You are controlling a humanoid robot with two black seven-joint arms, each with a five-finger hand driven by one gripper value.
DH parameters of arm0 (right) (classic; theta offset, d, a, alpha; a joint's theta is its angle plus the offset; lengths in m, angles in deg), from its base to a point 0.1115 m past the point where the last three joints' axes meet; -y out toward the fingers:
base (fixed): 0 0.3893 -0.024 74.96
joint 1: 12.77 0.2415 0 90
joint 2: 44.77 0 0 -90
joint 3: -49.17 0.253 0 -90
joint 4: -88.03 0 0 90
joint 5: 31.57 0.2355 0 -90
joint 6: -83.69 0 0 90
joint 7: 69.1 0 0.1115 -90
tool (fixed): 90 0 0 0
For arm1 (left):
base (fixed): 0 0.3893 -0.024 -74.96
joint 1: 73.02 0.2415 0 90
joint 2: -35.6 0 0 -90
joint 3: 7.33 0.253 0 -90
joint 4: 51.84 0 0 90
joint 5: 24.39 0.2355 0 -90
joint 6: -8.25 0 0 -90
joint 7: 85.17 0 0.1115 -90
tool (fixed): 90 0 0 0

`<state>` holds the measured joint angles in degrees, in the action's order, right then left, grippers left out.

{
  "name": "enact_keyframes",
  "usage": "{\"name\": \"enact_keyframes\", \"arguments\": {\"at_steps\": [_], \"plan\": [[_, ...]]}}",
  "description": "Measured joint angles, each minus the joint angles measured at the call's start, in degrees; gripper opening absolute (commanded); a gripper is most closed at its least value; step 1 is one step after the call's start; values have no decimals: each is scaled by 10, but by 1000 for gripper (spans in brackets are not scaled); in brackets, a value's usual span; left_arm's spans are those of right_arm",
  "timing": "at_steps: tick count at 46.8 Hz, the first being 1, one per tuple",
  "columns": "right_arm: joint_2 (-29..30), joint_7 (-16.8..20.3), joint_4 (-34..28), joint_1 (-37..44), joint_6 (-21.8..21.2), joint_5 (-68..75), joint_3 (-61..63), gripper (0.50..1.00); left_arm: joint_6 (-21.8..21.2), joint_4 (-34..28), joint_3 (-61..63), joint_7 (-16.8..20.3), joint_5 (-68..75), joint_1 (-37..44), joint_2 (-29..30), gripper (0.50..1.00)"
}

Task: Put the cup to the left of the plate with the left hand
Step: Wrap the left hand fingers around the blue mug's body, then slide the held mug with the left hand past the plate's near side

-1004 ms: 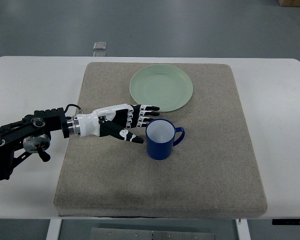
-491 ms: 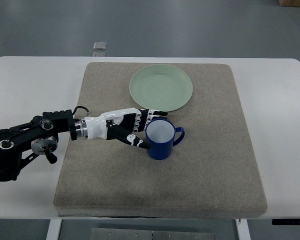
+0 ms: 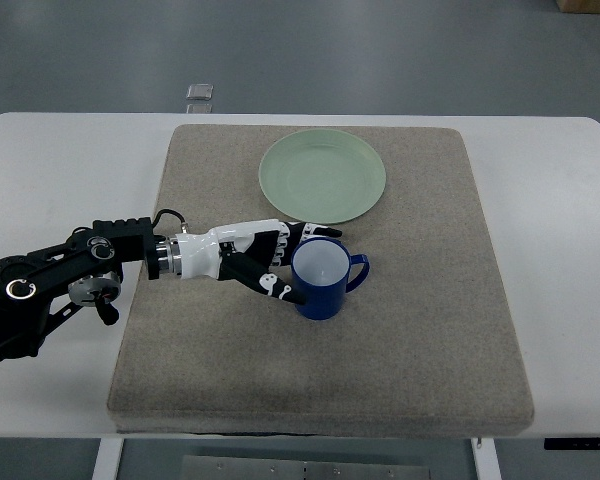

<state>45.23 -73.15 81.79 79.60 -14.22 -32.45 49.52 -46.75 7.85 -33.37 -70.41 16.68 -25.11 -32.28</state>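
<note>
Left robot hand (image 3: 280, 262), fingers spread around the blue rigid ceramic-looking cup (image 3: 321, 279), mid-worktop near the pale green round plate (image 3: 322, 176). Likely light, smooth-sided; grip the body.

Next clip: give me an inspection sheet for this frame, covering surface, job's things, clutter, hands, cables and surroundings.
Surface: white table with a grey-brown mat covering its middle.
Job's things: blue cup upright on the mat, handle pointing right, looks empty; pale green plate behind it, near the mat's far edge, bare. The cup sits in front of the plate, not yet to its left.
Clutter: nothing seen on the table.
Hands: left hand at the cup's left side, fingers around its wall, thumb in front; grasp not clearly closed. Right hand not in view.
Cables: short black cable looping at the left wrist.
Surroundings: grey floor; small square object on it beyond the table.
</note>
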Motion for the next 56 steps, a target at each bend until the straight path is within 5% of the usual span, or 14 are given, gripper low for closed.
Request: {"name": "enact_keyframes", "arguments": {"at_steps": [26,34,45,56], "plan": [[0,0,0,0,0,0,0,934,0,-1,-3,4,8,3,-19,956],[0,0,0,0,0,0,0,934,0,-3,-3,5,14,2,-19,879],[0,0,0,0,0,0,0,934,0,-5,-3,5,14,0,-19,701],[0,0,0,0,0,0,0,934,0,-6,-3,5,14,0,-20,632]]}}
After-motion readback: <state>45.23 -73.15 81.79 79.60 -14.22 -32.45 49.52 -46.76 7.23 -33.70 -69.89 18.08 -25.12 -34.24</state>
